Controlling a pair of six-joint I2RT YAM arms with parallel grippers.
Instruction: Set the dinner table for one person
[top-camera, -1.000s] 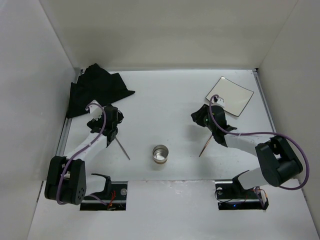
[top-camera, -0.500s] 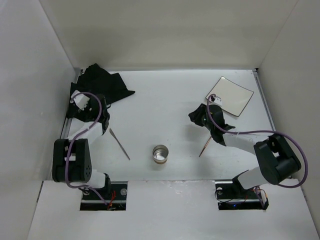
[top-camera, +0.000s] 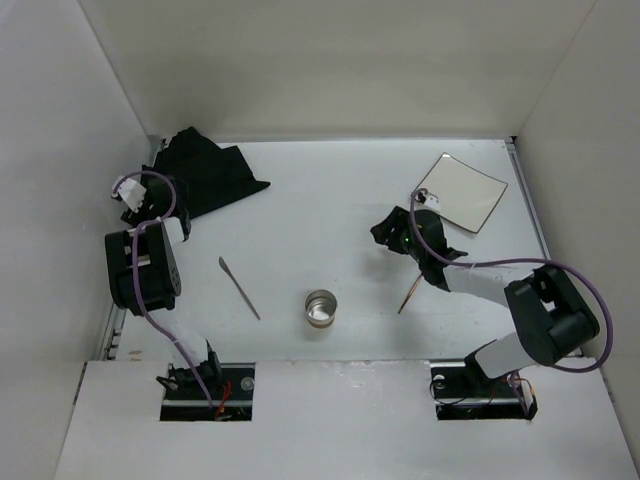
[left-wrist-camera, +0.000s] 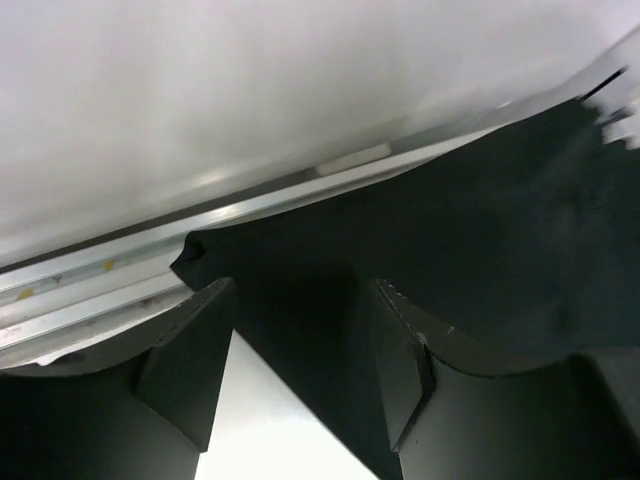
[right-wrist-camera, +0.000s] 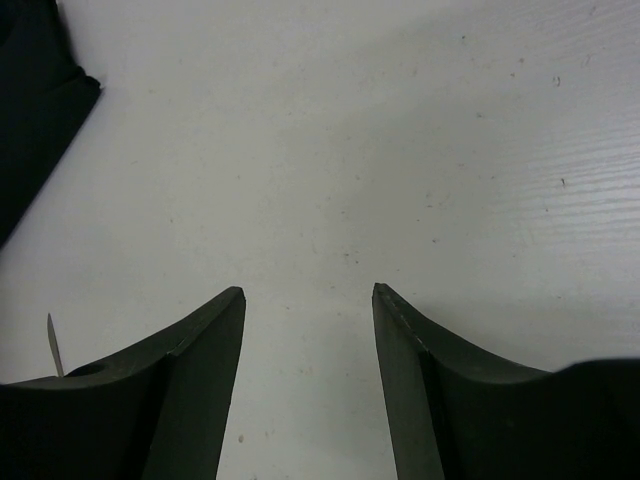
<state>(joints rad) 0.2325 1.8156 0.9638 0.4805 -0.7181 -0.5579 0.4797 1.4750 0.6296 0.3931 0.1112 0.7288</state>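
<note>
The dinner table (top-camera: 330, 210) is the wide white surface. On it lie a crumpled black cloth (top-camera: 205, 172) at the back left, a glossy square plate (top-camera: 462, 190) at the back right, a metal cup (top-camera: 321, 308), a knife (top-camera: 239, 288) and a thin brown stick (top-camera: 409, 296). My left gripper (top-camera: 160, 200) sits at the cloth's left edge by the rail. In the left wrist view the left gripper (left-wrist-camera: 300, 285) stands open astride the cloth's (left-wrist-camera: 480, 240) edge. My right gripper (top-camera: 382, 233) hovers open over bare table, left of the plate, and the right wrist view shows nothing inside it (right-wrist-camera: 308, 290).
A metal rail (left-wrist-camera: 120, 280) runs along the table's left side, right beside the cloth, with the white wall behind it. The cloth's corner (right-wrist-camera: 30, 100) and the knife's tip (right-wrist-camera: 52, 345) show at the left of the right wrist view.
My left arm swung away from the knife to the cloth at the left rail. The right gripper opened and shifted slightly left. Knife, cup, stick and plate stayed put.
</note>
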